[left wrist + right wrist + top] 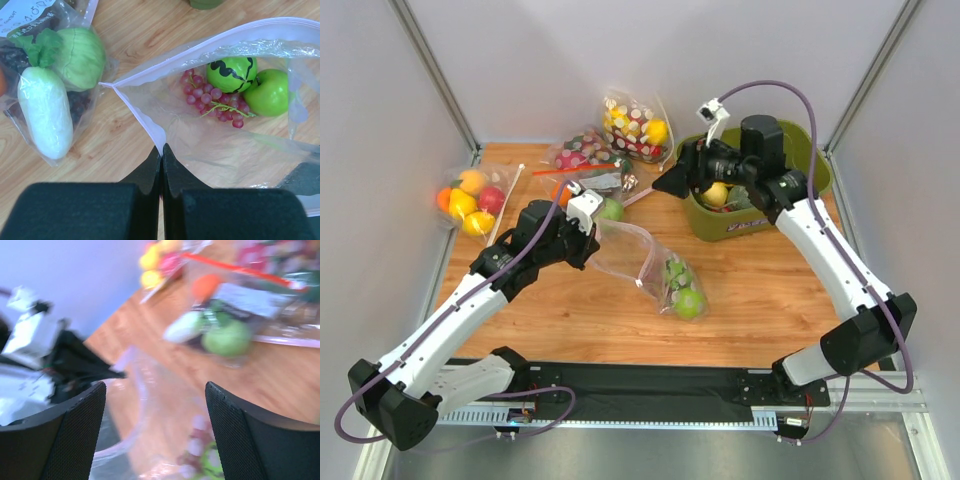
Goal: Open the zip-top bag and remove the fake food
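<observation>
On the rim of the zip-top bag [202, 157] — left gripper [161, 151] tight, mouth wide

Bright, even light; soft shadows. Top, left wrist views sharp; right wrist view blurred throughout.

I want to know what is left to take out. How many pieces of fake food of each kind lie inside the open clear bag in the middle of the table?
Green apple: 1
Green ball with a black squiggle: 1
Bunch of red grapes: 1
Total: 3 in the zip-top bag, going by the left wrist view.
</observation>
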Available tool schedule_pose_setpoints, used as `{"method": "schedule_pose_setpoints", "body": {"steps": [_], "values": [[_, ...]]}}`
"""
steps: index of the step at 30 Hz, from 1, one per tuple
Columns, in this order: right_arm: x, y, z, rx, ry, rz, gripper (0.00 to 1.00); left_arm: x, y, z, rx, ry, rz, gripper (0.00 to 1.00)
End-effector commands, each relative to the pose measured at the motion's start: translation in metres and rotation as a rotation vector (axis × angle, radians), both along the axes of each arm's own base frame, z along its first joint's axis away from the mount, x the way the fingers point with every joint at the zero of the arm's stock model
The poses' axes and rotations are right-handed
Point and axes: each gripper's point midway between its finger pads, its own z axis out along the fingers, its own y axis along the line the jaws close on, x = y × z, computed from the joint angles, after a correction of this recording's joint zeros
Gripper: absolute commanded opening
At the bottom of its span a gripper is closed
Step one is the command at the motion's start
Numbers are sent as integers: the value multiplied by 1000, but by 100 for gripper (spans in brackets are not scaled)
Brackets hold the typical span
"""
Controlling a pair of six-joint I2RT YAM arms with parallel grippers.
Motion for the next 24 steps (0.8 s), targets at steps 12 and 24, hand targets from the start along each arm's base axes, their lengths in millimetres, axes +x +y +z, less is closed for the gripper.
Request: {"method": "schedule_pose_setpoints", "body": {"steps": [12, 24], "values": [[-133, 112, -46, 0, 240, 567, 75, 1, -1, 16, -27, -58, -7, 0], [-72, 86, -128, -321, 265, 150, 71, -3, -3, 22, -49, -74, -26, 0]]}}
